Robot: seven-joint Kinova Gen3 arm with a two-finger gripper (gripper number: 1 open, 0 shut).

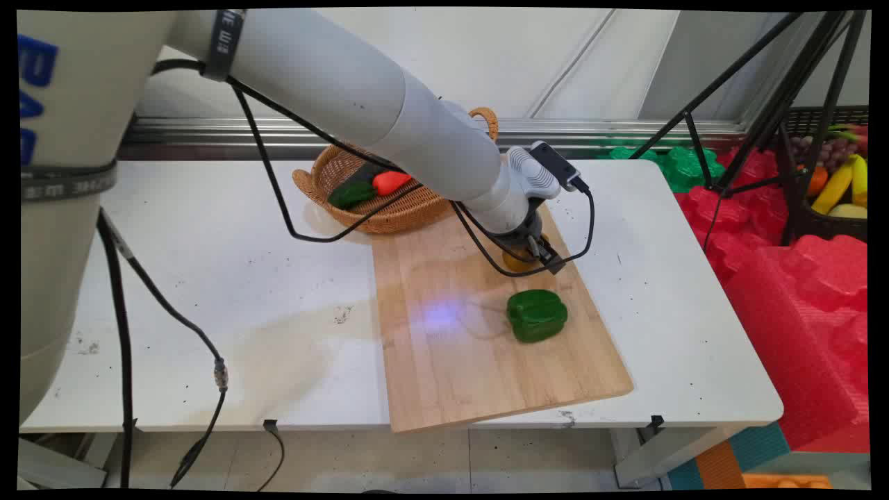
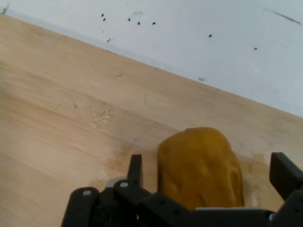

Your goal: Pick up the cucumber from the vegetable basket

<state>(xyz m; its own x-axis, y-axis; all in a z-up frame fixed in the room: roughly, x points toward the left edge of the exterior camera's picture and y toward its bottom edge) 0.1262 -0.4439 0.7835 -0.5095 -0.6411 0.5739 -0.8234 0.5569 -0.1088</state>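
Only the hand view shows the open pincer [image 2: 208,177] straddling a yellow-brown lump [image 2: 199,165].

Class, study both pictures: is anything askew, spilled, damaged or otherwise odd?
The cutting board lies skewed on the table, its near corner jutting past the front edge. Nothing looks spilled or broken.

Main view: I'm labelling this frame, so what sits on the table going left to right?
Wicker basket holding a green vegetable then a red one, then the gripper over a yellow-brown item, green bell pepper.
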